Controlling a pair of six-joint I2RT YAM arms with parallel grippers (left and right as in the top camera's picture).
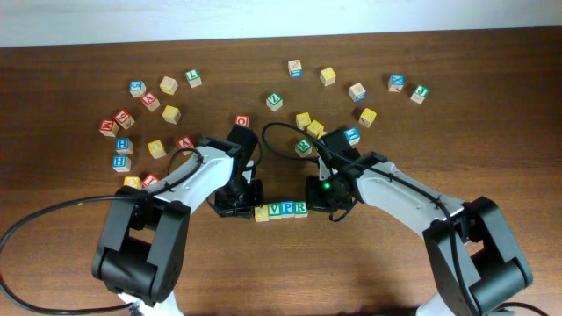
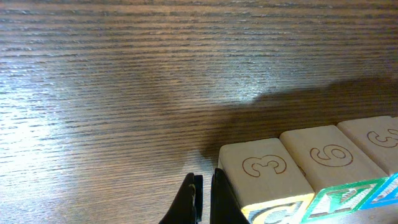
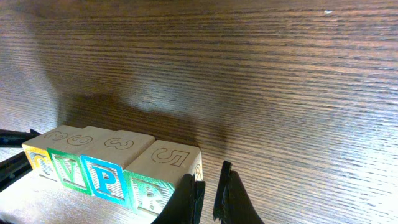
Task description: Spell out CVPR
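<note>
Four letter blocks lie touching in a row near the table's front middle: a yellow C block [image 1: 262,213], a green V block [image 1: 275,209], a blue P block [image 1: 287,208] and a green R block [image 1: 300,208]. My left gripper [image 1: 241,209] is shut and empty, its fingers [image 2: 202,182] resting against the left side of the C block [image 2: 264,171]. My right gripper [image 1: 321,204] is shut and empty, its fingers [image 3: 211,174] against the right side of the R block [image 3: 158,174]. The right wrist view shows the letters C, V, P, R in order.
Several loose letter blocks lie scattered across the back of the table: a cluster at the left [image 1: 149,101], some in the middle [image 1: 307,123] and some at the right [image 1: 395,83]. Black cables run from both arms over the table [image 1: 281,140].
</note>
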